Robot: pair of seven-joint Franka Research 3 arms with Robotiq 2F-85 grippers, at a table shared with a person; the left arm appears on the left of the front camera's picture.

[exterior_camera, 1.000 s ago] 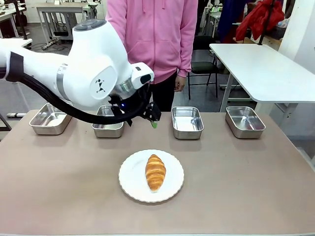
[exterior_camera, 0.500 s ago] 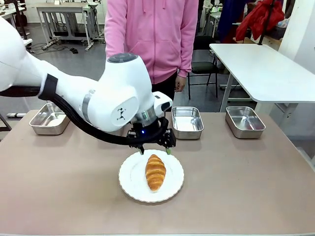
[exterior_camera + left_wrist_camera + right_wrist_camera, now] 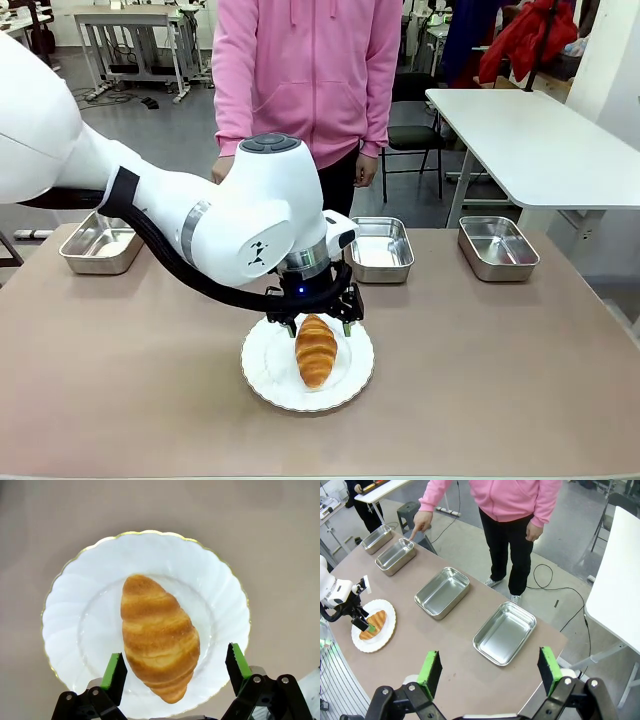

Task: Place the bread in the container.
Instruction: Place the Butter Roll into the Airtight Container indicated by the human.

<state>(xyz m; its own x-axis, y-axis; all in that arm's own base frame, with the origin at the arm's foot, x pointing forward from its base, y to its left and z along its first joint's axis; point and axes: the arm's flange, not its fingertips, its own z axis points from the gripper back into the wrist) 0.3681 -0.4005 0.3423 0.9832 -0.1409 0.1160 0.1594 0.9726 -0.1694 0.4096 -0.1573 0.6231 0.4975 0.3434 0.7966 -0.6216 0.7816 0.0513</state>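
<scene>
Now the left gripper (image 3: 316, 327) has dropped, open, astride the bread (image 3: 316, 350).

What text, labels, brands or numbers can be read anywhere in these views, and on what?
None can be read.
The left arm carries a small black mark on its white shell in the front view: a logo shape, no letters legible.
The croissant, the scalloped white plate and the steel pans show no print.
The left claw and right claw carry no markings.

Golden croissant (image 3: 159, 637) flat on plate (image 3: 75, 605); steel container (image 3: 396, 555) empty.
</scene>
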